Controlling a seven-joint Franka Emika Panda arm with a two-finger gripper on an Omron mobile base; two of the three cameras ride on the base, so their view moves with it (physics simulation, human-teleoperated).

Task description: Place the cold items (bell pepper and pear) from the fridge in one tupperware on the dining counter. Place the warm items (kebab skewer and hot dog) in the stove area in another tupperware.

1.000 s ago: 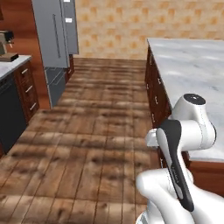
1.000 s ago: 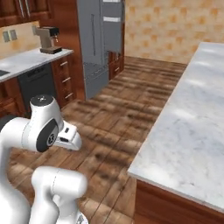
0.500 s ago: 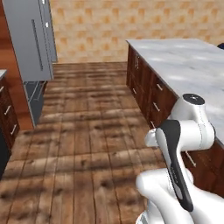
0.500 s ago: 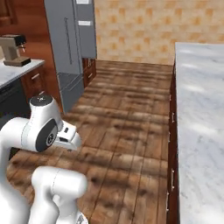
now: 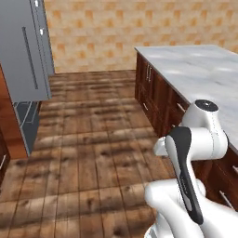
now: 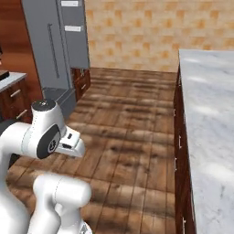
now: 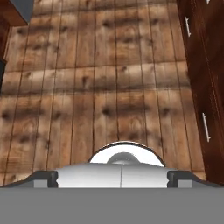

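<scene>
A white robot arm [image 5: 195,153] stands folded on its base in the middle of a rendered kitchen, on a floor of brown wooden planks [image 5: 93,153]. In the hand view the tool [image 7: 112,177] points down at those planks, its two dark fingertips [image 7: 43,178] set far apart at opposite sides of the bottom of the picture, with nothing between them.

A tall grey fridge [image 5: 23,51] rises at the left of the left base view, and appears again at the upper left of the right base view [image 6: 57,45], its doors open and long vertical handles showing. Below and beside it a grey panel sits low against the floor.

To the arm's right runs the dining desk [image 5: 204,74], topped in pale grey marble and carried on dark wooden cabinets [image 5: 158,100] with slim metal handles. In the right base view the marble top [image 6: 205,123] fills the right edge and its visible surface is bare. A strip of the same dark cabinets [image 7: 203,83] lines the right side of the hand view.

A wall of tan, orange-flecked tiles [image 6: 137,32] closes the far end of the room. The pepper, pear, skewer, hot dog and tupperware cannot be made out anywhere in these views.
</scene>
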